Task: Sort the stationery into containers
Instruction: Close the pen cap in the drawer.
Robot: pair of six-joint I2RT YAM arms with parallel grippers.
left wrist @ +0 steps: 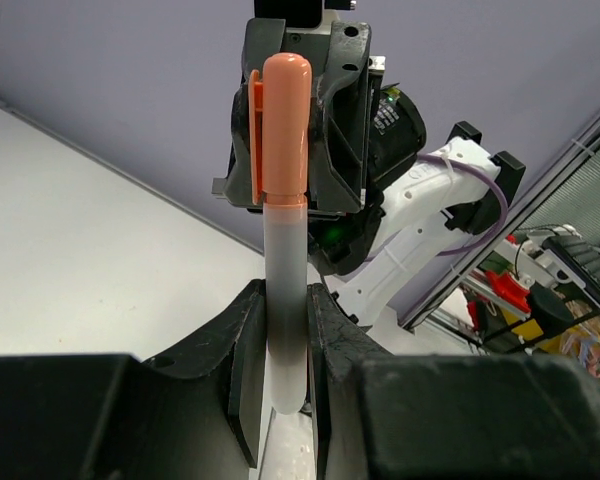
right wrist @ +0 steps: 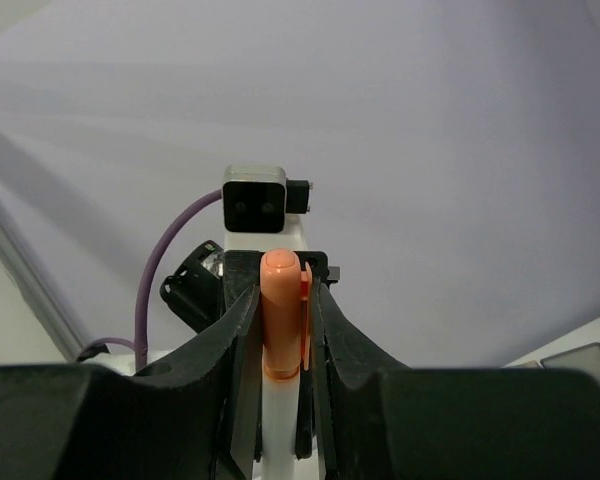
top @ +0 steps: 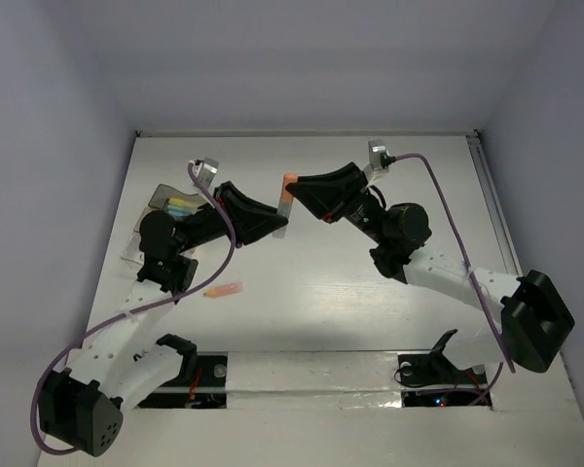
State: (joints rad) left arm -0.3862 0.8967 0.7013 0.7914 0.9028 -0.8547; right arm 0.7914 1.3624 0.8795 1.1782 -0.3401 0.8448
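A white-barrelled marker with an orange clipped cap point(top: 287, 195) is held in the air above the middle of the white bench point(top: 370, 292), between the two arms. The left end effector point(left wrist: 285, 310) is clamped on the barrel. The right end effector point(right wrist: 280, 300) is clamped on the cap. A small orange pen point(top: 224, 290) lies on the bench at the near left.

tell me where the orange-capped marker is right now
Top view: the orange-capped marker is mid-table, held off the surface between the arms, with the left gripper on its white barrel and the right gripper on its cap.
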